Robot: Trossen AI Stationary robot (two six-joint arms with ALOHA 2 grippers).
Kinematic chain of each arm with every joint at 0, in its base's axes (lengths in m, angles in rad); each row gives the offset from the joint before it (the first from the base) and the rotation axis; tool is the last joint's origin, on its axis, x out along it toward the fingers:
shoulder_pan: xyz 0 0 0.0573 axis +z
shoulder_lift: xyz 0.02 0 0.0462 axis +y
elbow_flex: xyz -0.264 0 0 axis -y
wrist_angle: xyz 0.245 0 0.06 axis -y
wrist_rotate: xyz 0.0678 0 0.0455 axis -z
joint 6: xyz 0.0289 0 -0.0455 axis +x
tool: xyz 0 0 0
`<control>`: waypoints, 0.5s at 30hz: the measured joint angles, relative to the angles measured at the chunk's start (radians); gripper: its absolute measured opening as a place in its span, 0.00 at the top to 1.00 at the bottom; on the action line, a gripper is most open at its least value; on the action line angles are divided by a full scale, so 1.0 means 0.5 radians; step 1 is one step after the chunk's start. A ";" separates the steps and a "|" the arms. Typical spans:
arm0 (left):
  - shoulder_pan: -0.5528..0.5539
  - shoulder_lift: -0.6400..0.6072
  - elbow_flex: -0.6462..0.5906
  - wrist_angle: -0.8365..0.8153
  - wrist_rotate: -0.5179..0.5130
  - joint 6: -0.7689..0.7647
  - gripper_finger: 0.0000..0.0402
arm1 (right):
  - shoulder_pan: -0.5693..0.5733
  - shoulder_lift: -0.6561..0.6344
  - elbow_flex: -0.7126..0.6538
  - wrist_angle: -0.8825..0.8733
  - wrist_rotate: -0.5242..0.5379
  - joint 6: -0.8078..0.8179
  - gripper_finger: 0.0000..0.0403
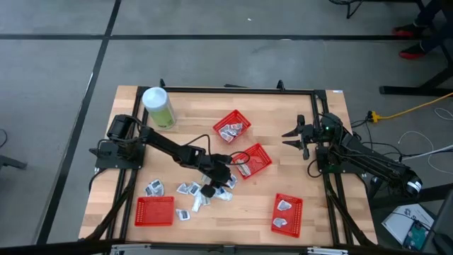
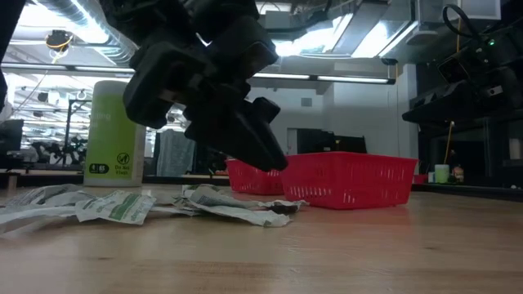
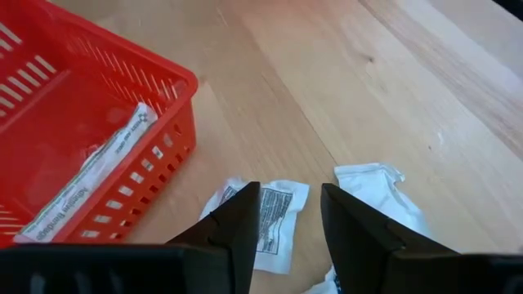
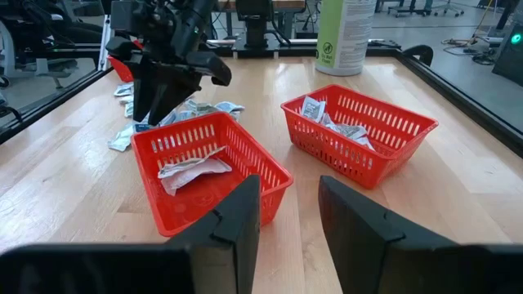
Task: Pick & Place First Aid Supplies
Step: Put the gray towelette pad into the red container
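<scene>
Left gripper (image 3: 286,237) over crinkled packets (image 1: 191,191)

Its dark, wedge-shaped fingers stand apart and hold nothing; a flat printed white packet (image 3: 274,220) lies on the pale wood just beneath them (beside a red mesh basket (image 3: 176,110) with one wrapped strip (image 3: 90,175)). The right gripper (image 1: 297,134) waits, parted, well apart.

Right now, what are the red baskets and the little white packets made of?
The red baskets look like glossy moulded plastic, going by their even slotted walls and rims. The little white packets seem to be thin paper or film wrappers: they lie flat, crinkled and printed. The table looks like smooth wood, showing grain.
</scene>
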 joint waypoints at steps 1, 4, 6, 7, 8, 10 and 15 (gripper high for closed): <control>0.000 0.000 0.000 0.005 -0.012 0.002 0.69 | 0.000 0.000 0.000 0.000 0.001 -0.001 0.69; 0.000 0.026 0.002 0.070 -0.021 0.003 0.69 | 0.000 0.000 0.000 0.000 0.001 0.000 0.69; -0.002 0.064 0.003 0.103 -0.025 0.003 0.69 | 0.001 0.000 0.000 0.000 0.000 0.000 0.69; -0.005 0.090 0.003 0.121 -0.026 0.005 0.69 | 0.000 0.000 0.000 0.000 0.001 0.000 0.69; -0.008 0.116 0.003 0.133 -0.035 0.006 0.70 | 0.000 0.000 0.000 0.000 0.001 0.000 0.69; -0.009 0.153 0.002 0.117 -0.075 0.002 0.70 | 0.000 0.000 0.000 0.000 0.001 0.000 0.69; -0.009 0.207 0.002 0.129 -0.159 -0.035 0.70 | 0.000 0.000 0.000 0.000 0.001 0.000 0.69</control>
